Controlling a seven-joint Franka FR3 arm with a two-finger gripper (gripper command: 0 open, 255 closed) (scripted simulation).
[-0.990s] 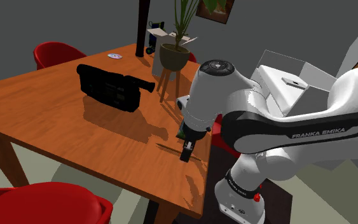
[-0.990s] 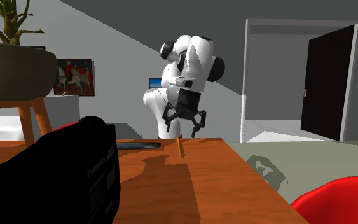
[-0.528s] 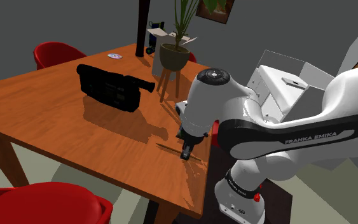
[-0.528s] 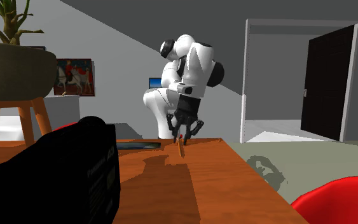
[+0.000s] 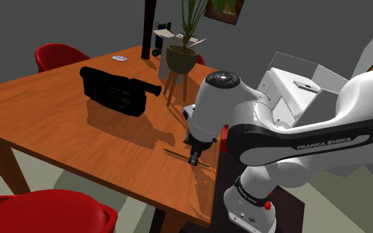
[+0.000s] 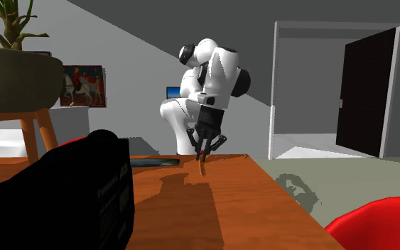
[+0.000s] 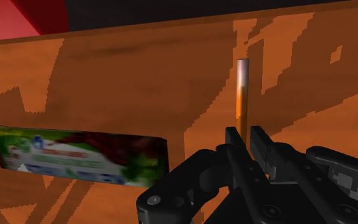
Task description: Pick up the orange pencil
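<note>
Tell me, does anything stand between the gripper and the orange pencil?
Nothing visible does. The gripper clasps the orange pencil around its middle, low over the brown table. The black camcorder stands well apart from them.

The pencil (image 7: 241, 95) is orange along its shaft, with a pale greyish-pink end. The gripper (image 7: 245, 137) is plain black. The table (image 5: 46, 112) is a warm orange-brown with faint darker streaks. The camcorder (image 5: 112, 91) near the table's middle is black all over. The plant pot (image 5: 181, 58) by the table's far edge is dark olive, its leaves (image 5: 193, 16) green, its stand (image 5: 175, 86) light orange-brown. A flat packet (image 7: 75, 156) is printed in green, white and red. The arm (image 5: 291, 132) is white with dark joints and white lettering on a black band. The chair (image 5: 59, 54) beyond the table's far corner is glossy red. The door (image 6: 365, 96) is black in a white frame.
</note>
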